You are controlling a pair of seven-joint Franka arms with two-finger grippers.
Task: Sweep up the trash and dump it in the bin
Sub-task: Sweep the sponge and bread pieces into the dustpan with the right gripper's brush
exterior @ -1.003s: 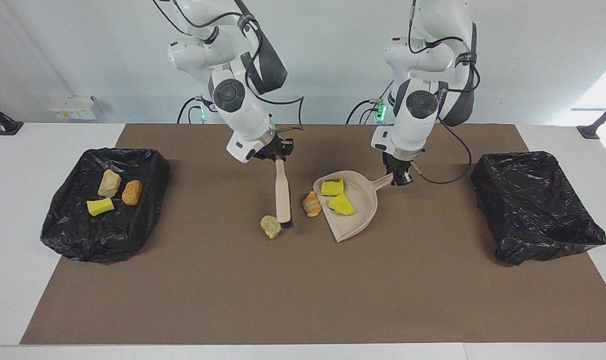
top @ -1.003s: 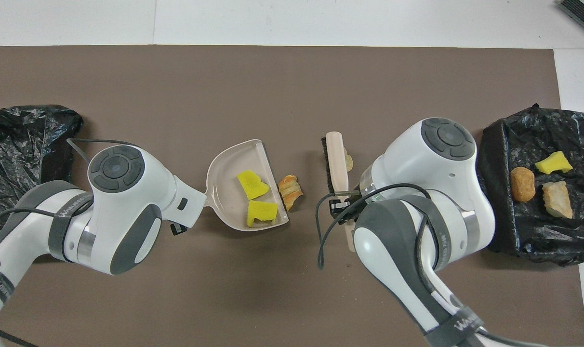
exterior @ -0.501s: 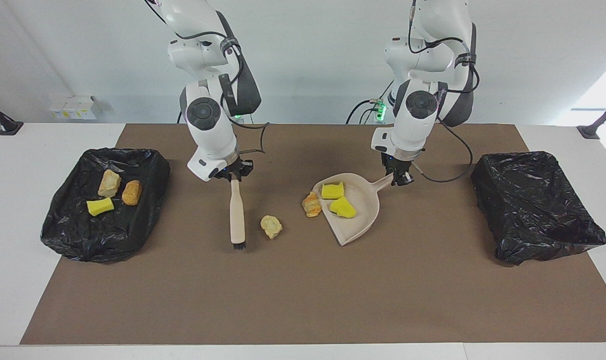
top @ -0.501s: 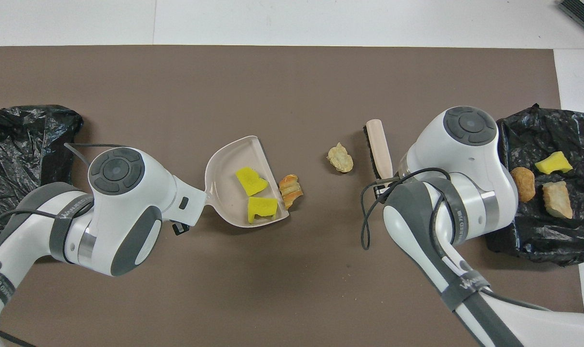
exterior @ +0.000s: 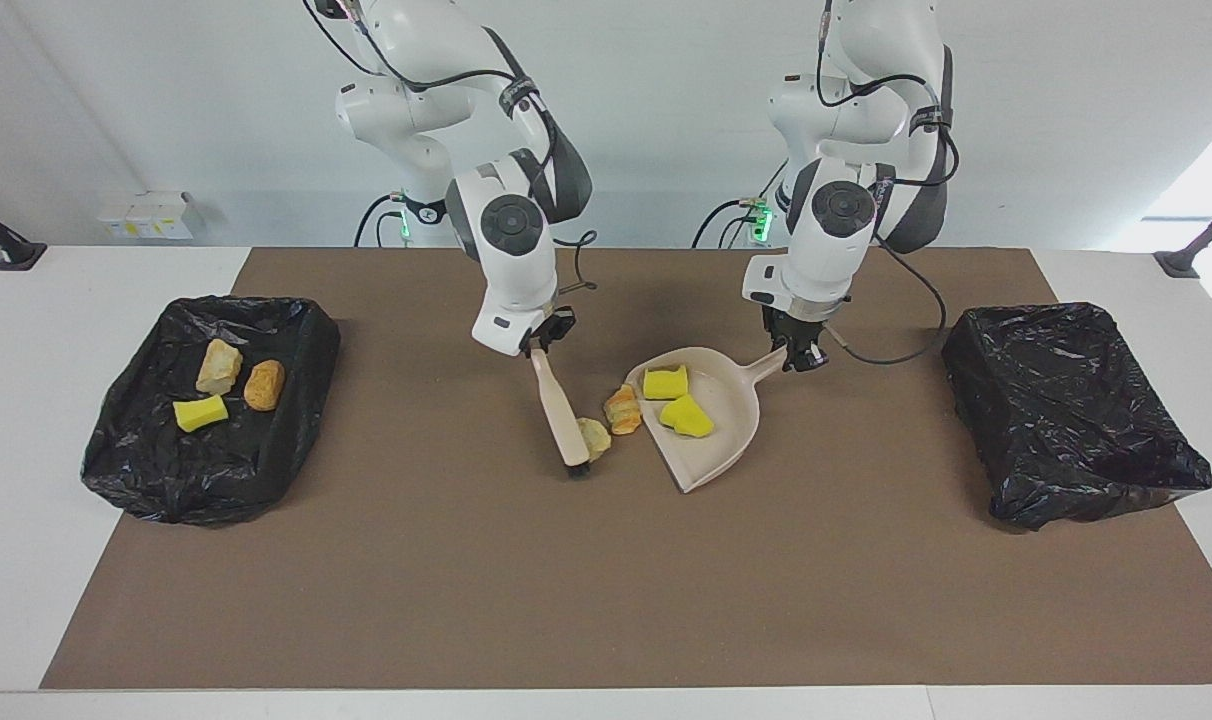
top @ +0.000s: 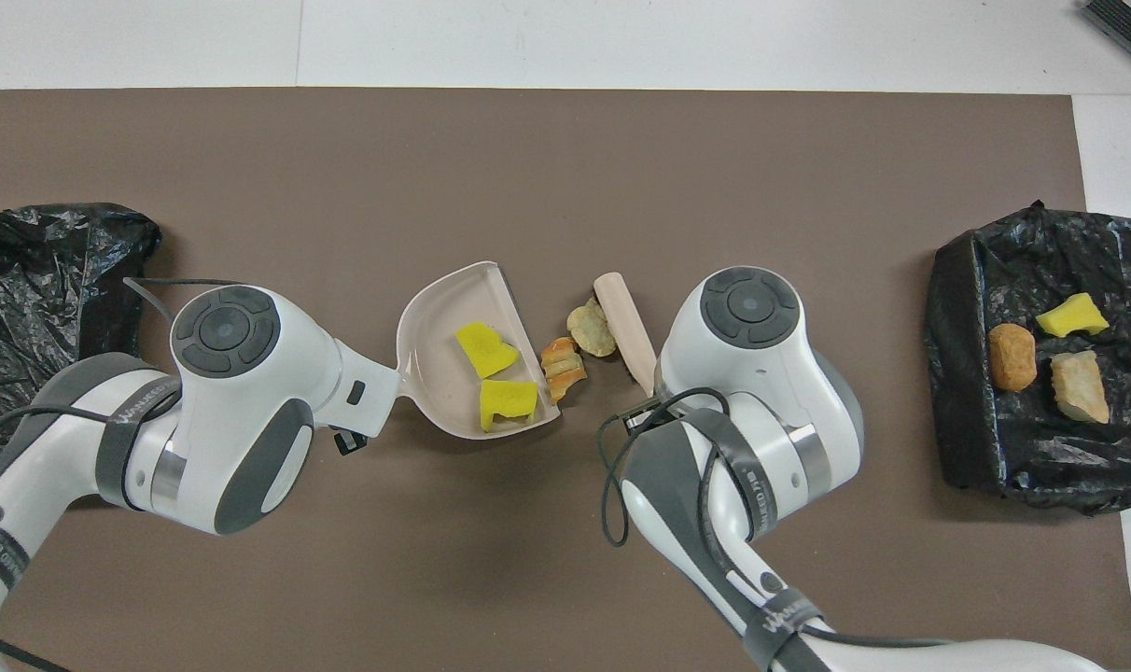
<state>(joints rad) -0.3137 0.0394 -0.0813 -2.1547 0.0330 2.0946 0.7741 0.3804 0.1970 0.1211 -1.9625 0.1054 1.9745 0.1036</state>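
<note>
Right gripper [exterior: 543, 345], mid-frame, grips the brush [exterior: 560, 415] tight; it should push both scraps [exterior: 594, 437] gently into the dustpan [exterior: 718, 440], which the left gripper [exterior: 798, 357] pinches steady.

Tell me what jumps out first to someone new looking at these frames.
Mid-table, the right end effector is shut on a beige brush pressed against a pale scrap, with a tan-orange scrap at the mouth of the dustpan. The left end effector holds the dustpan's handle; two yellow chunks lie in it. Next: the black-lined bin at the right arm's end, holding three scraps.
</note>
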